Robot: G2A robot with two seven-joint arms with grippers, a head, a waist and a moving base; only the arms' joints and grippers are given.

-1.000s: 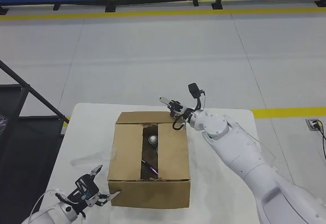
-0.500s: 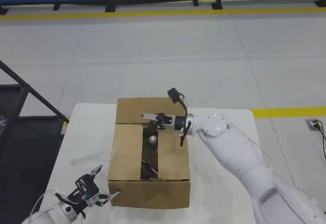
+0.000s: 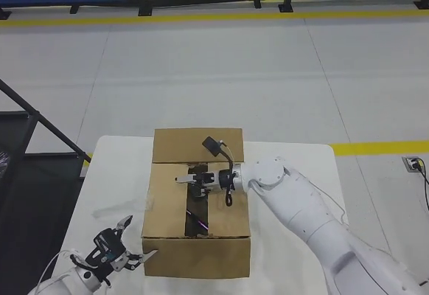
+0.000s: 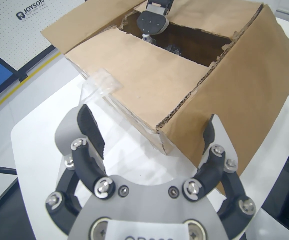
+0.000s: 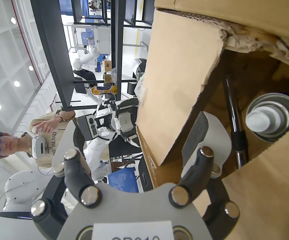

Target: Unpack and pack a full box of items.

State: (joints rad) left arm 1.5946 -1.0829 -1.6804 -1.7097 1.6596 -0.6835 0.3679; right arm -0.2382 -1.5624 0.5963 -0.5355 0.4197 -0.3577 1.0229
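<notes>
white table (image 3: 119, 166): box (image 3: 196, 255), right gripper (image 3: 190, 184) splayed astride flap (image 3: 168, 200) (can (image 5: 272, 116) inside)

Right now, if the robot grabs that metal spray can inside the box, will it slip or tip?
The spray can looks like rigid metal, so it probably won't crush. Its smooth round wall may slip in a loose grip. It stands upright in the box, so a sideways push could tip it, and then it might roll.
</notes>
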